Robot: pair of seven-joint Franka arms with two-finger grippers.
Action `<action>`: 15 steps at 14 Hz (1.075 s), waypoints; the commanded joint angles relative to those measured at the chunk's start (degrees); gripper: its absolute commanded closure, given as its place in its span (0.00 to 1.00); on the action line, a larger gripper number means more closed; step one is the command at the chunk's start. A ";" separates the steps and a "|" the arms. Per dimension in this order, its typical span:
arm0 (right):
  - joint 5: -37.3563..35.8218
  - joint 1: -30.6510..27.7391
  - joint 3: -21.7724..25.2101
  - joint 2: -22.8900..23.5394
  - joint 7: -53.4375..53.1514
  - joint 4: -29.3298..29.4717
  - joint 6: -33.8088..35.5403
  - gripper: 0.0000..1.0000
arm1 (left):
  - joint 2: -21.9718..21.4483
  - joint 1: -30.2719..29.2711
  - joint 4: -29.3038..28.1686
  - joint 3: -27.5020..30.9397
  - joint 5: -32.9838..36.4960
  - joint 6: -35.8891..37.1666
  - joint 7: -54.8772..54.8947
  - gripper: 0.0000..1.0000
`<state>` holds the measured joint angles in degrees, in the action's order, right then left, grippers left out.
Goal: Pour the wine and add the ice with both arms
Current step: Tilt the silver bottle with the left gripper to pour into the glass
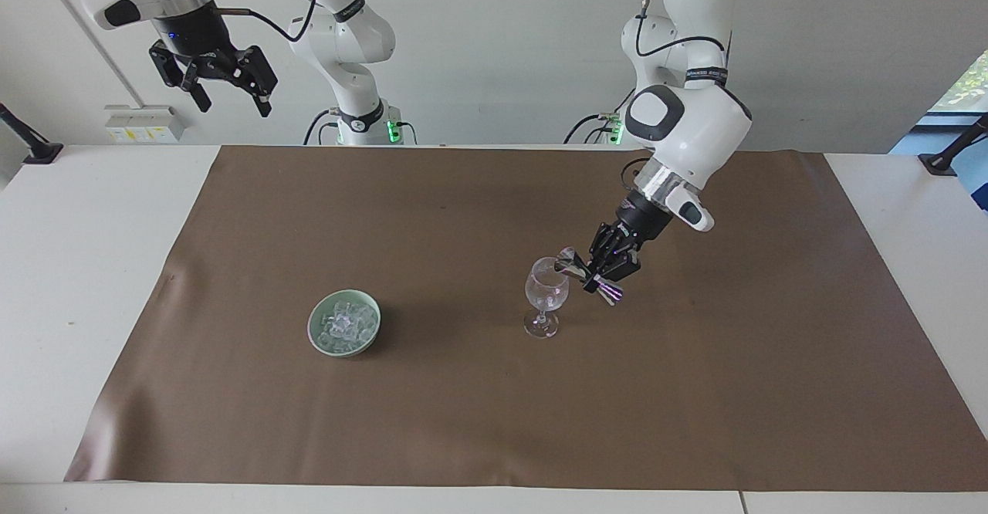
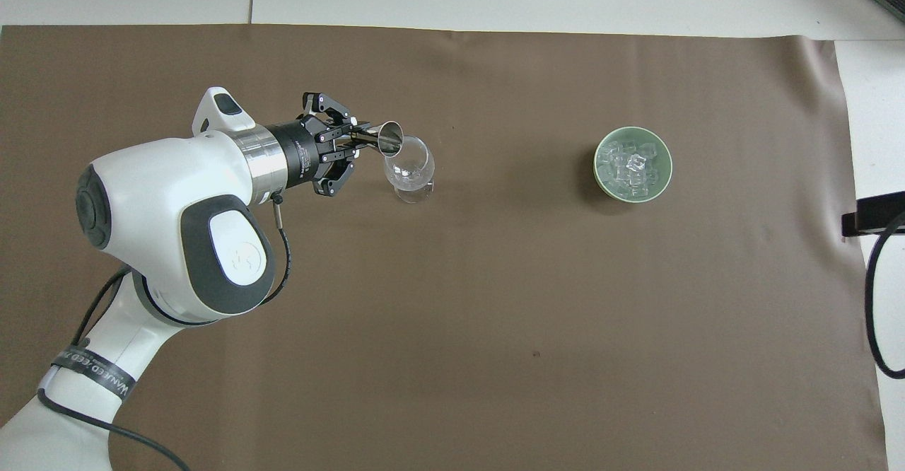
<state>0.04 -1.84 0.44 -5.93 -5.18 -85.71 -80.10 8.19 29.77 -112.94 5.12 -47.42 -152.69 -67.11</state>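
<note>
A clear stemmed glass (image 1: pixel 546 292) (image 2: pixel 410 168) stands upright on the brown mat, toward the left arm's end. My left gripper (image 1: pixel 593 271) (image 2: pixel 355 143) is shut on a small metal jigger (image 1: pixel 571 265) (image 2: pixel 389 137), which is tipped with its mouth over the glass's rim. Wine is out of view; the glass looks clear. The ice (image 1: pixel 345 322) (image 2: pixel 631 167) lies heaped in a pale green bowl (image 1: pixel 310 327) (image 2: pixel 596 163) toward the right arm's end. My right gripper (image 1: pixel 231 105) hangs open and empty, high over the table's edge at its own end, where the right arm waits.
The brown mat (image 1: pixel 463 421) (image 2: pixel 495 315) covers most of the white table. Black clamp mounts (image 1: pixel 35 147) (image 1: pixel 945 160) stand at the table's two corners nearest the robots. A black cable (image 2: pixel 877 301) hangs at the right arm's end.
</note>
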 commanded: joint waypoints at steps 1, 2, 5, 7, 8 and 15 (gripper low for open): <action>1.19 -0.10 0.35 -1.01 -0.27 -1.30 -1.11 0.00 | -0.81 1.43 -0.44 0.77 2.24 -1.21 -0.22 1.00; 1.19 -0.10 0.35 -1.01 -0.27 -1.30 -1.20 0.00 | -0.81 1.95 -0.44 0.77 2.68 -1.47 -0.22 1.00; 1.19 -0.10 0.35 -1.01 -0.27 -1.30 -1.11 0.00 | -0.81 2.05 -0.44 0.77 3.03 -2.17 -0.22 1.00; 1.19 -0.10 0.35 -1.01 -0.27 -1.30 -1.11 0.00 | -0.81 2.13 -0.44 0.77 5.04 -2.44 -0.22 1.00; 1.19 -0.10 0.35 -1.01 -0.27 -1.30 -1.11 0.00 | -0.81 2.13 -0.44 0.77 5.58 -2.44 -0.22 1.00; 1.19 -0.10 0.35 -1.01 -0.27 -1.30 -1.11 0.00 | -0.72 2.31 -0.35 0.68 8.92 -4.11 0.05 1.00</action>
<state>0.04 -1.84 0.44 -5.93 -5.18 -85.71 -80.10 8.18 30.96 -112.85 5.03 -39.80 -155.60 -66.99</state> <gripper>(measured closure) 0.000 0.780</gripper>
